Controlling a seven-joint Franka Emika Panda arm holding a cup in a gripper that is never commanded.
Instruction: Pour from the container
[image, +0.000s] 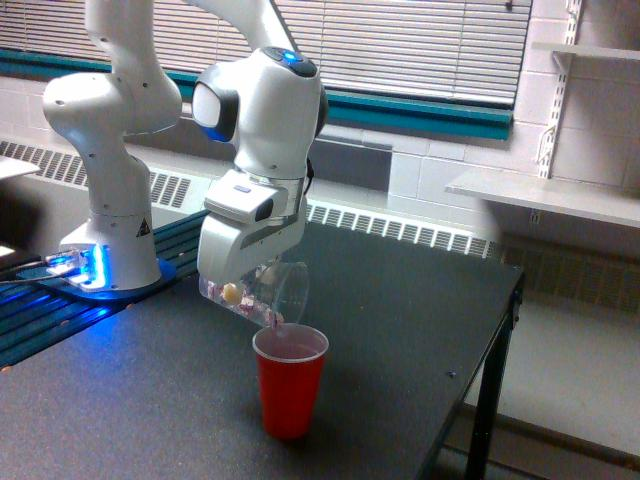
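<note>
My gripper (243, 272) is shut on the container (262, 293), a clear plastic cup tipped on its side with its mouth toward the exterior view's right and angled down. A few whitish and reddish bits lie inside it, some close to the lip. The lip hangs just above the left rim of an upright red cup (290, 380) that stands on the black table (400, 330). The white gripper housing hides the fingers and the container's base.
The arm's white base (105, 200) stands at the table's left, beside blue-lit cabling. The table's right edge (505, 330) drops to the floor. A white shelf (545, 195) juts from the block wall at the right.
</note>
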